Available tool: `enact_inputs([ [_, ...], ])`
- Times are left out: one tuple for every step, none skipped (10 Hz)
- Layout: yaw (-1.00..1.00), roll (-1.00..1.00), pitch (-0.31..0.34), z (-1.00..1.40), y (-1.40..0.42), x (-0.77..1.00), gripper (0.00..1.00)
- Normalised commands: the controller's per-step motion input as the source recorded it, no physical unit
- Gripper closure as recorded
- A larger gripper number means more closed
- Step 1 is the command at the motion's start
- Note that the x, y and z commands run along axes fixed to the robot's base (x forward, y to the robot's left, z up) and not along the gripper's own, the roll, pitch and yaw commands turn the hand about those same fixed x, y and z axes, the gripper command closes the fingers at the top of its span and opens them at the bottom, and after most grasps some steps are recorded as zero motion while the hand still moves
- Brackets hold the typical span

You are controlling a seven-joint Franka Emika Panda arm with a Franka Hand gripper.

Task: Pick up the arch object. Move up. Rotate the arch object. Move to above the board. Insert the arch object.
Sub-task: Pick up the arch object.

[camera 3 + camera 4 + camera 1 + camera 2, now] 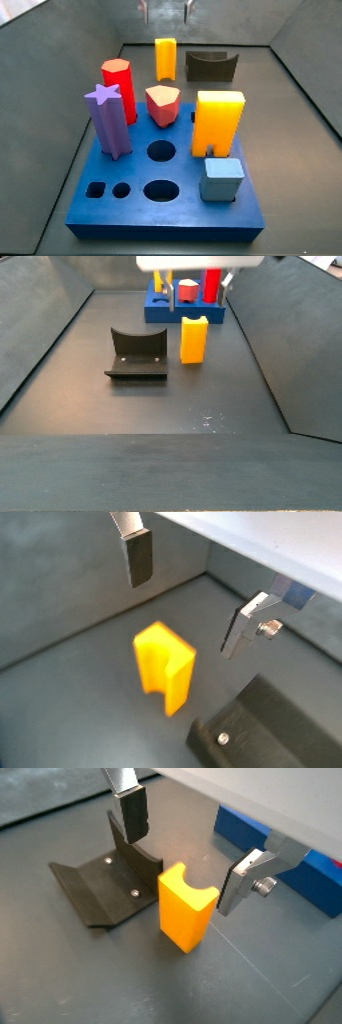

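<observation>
Arch object [195,339] stands upright at frame centre beside the fixture [136,353], and I see my gripper [186,850] above it, wide open, holding nothing.

arch object [186,906] – upright on floor | board [174,200] – blue, apart

Wrist views look down past hand [185,850] – side views face opposite ends.

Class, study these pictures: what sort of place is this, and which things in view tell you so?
Probably a robot test cell: dark walls enclose a bare floor. The open gripper hangs above the arch object, beside the fixture, and the board holds shaped pegs, like a peg-insertion trial.
</observation>
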Motion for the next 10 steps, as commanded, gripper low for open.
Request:
enact_inputs([
  [0.00, 0.00, -0.079, -0.38, -0.07, -0.08, 0.00],
  [0.00, 0.00, -0.083, -0.38, -0.01, -0.09, 0.00],
  [0.00, 0.00, -0.093, -0.40, -0.05, -0.12, 0.00],
  [0.00, -0.03, -0.107, -0.52, -0.15, 0.00, 0.00],
  [0.00, -0.02, -0.131, -0.63, -0.21, -0.01, 0.00],
  [0.00, -0.01, -0.121, -0.59, -0.18, 0.00, 0.00],
  [0.00, 0.00, -0.074, -0.44, -0.06, 0.00, 0.00],
  [0.00, 0.00, -0.007, -0.18, 0.00, 0.00, 0.00],
  [0.00, 0.00, 0.000, 0.00, 0.00, 0.00, 0.00],
  [0.00, 0.00, 0.000, 0.00, 0.00, 0.00, 1.00],
])
